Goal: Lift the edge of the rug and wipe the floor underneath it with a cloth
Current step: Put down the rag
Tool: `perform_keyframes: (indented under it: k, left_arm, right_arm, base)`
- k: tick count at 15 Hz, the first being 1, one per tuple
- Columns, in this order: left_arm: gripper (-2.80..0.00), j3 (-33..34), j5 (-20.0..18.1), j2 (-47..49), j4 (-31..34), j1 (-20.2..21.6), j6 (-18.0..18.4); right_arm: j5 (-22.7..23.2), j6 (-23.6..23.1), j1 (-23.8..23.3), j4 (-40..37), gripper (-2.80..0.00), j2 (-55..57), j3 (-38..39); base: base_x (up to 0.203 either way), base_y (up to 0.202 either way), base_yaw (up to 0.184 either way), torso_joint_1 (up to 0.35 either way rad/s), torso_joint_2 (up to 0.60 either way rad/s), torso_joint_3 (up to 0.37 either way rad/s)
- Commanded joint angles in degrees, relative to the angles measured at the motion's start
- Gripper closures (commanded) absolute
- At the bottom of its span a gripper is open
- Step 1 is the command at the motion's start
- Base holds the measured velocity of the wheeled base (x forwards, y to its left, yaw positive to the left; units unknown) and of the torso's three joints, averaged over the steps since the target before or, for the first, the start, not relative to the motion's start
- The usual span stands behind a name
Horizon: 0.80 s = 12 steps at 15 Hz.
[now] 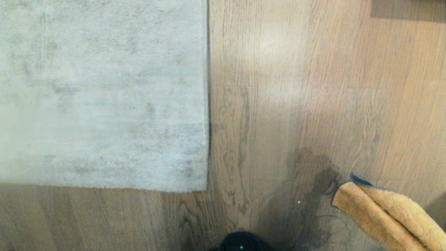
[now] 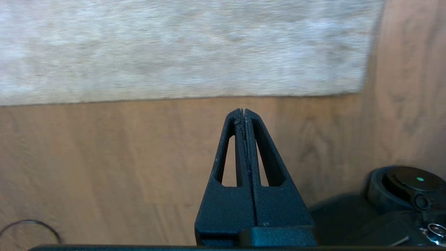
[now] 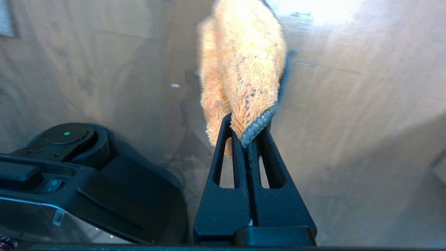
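The right gripper (image 3: pixel 248 141) clamps the soft, light cloth (image 3: pixel 242 69); the left gripper (image 2: pixel 244 112), jaws closed and empty, faces the floppy rug edge (image 2: pixel 174 97), best pinched at its corner.

The rug (image 1: pixel 101 94) lies flat on the floor (image 1: pixel 278 104), filling the left and far part of the head view, its rug edge (image 1: pixel 208 94) running straight away from the robot. The cloth (image 1: pixel 386 216) hangs at the near right, well apart from that edge, above the floor. The robot's base (image 1: pixel 242 244) sits nearest, between them.
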<state>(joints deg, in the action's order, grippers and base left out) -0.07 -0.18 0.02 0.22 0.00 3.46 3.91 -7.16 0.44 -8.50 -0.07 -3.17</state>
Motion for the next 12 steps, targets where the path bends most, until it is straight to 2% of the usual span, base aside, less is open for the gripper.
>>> perform_keyframes:
  k: [1, 9, 12]
  left_arm:
    - [0.00, 0.0, 0.0, 0.0, 0.0, 0.0, 0.1]
    - [0.00, 0.1, 0.0, 0.0, 0.0, 0.0, 0.1]
    - [0.00, 0.0, 0.0, 0.0, 0.0, 0.0, 0.0]
  right_arm:
    - [0.0, -0.1, 0.0, 0.0, 0.00, 0.1, 0.0]
    - [0.0, -0.1, 0.0, 0.0, 0.00, 0.1, 0.0]
    - [0.0, -0.1, 0.0, 0.0, 0.00, 0.1, 0.0]
  base:
    - [0.000, -0.197, 0.001, 0.002, 0.00, 0.007]
    - [0.000, -0.195, 0.000, 0.001, 0.00, 0.002]
    - [0.000, -0.087, -0.002, 0.003, 0.00, 0.001]
